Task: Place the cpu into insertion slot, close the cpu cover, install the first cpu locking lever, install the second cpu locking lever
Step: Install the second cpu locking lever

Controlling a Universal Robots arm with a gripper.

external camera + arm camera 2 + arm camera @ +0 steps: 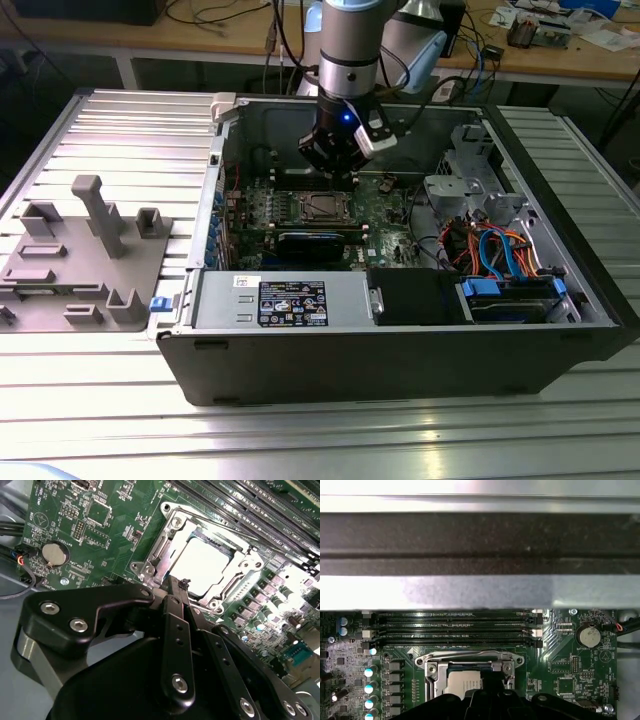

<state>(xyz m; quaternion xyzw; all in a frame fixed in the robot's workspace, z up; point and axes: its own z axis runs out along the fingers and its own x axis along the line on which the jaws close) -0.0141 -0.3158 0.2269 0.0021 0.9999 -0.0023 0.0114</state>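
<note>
Gripper point(176, 587): fingers drawn together, holding nothing, tips just beside the socket's edge. Chip point(202, 565): seated in the socket point(150, 565) on the green board point(107, 535), framed by the metal cover point(470, 657).

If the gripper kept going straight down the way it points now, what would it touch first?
Probably the silvery metal cpu cover framing the square grey cpu; the black gripper hangs at the socket's edge, though depth is unclear.

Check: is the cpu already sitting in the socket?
Yes, in the second wrist view the cpu lies flat inside the socket, with the metal frame down around it.
</note>
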